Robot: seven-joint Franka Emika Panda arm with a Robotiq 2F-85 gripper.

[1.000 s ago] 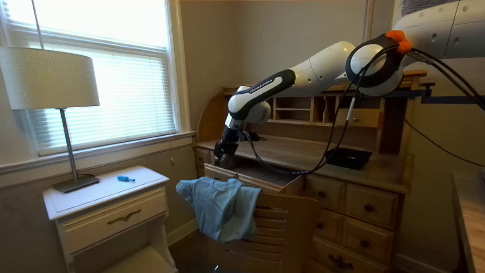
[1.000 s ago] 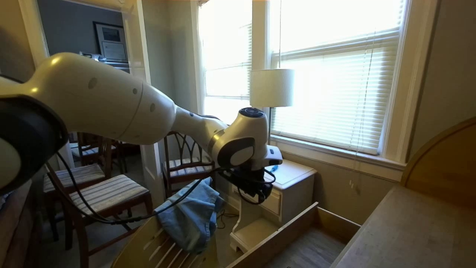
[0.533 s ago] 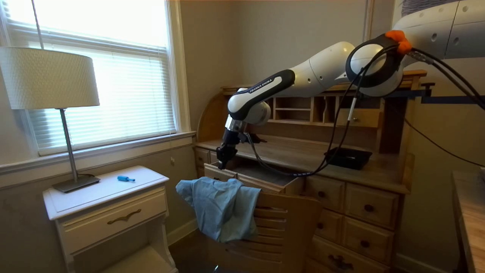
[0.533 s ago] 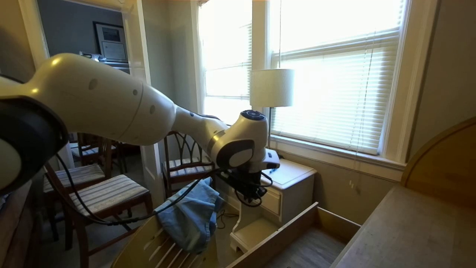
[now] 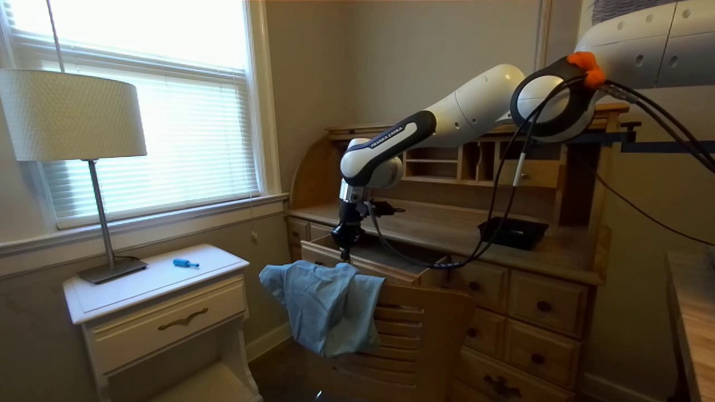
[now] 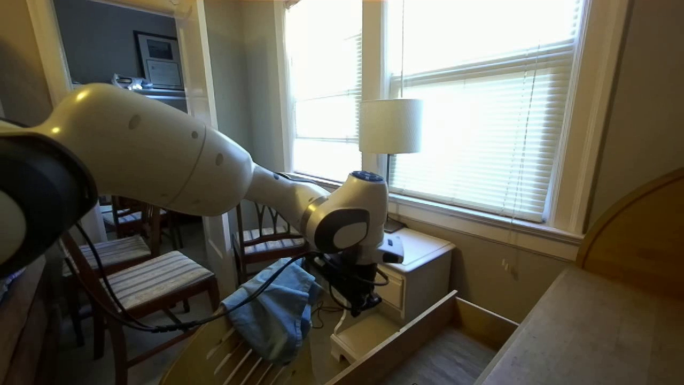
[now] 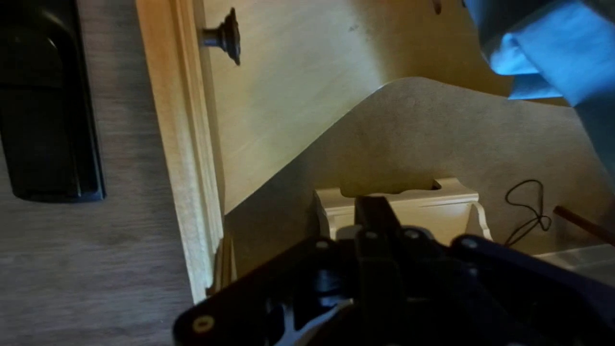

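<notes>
My black gripper (image 5: 345, 255) points down beside the front of a pulled-out desk drawer (image 5: 385, 272), shut with nothing seen between its fingers. In the wrist view the fingertips (image 7: 377, 204) lie together, outside the drawer's front board (image 7: 178, 120). A dark round knob (image 7: 223, 36) sticks out from that board. Inside the drawer lies a black oblong object (image 7: 43, 115), cut off by the picture's edge. Close by, a blue cloth (image 5: 324, 307) hangs over a wooden chair's back (image 5: 424, 335). From an exterior view the gripper (image 6: 368, 309) hangs on the chair side of the drawer wall (image 6: 398, 339).
A white nightstand (image 5: 162, 285) carries a lamp (image 5: 103, 212) and a small blue screwdriver-like tool (image 5: 185, 263). On the desktop (image 5: 435, 220) rests a black tray (image 5: 514, 233). Cables (image 5: 491, 195) droop from the arm over the drawer. Striped-seat chairs (image 6: 157, 278) stand behind the arm.
The gripper's fingers have come together. The arm has moved lower and along the drawer front, away from its window-side end. Drawer, cloth and chair have stayed put.
</notes>
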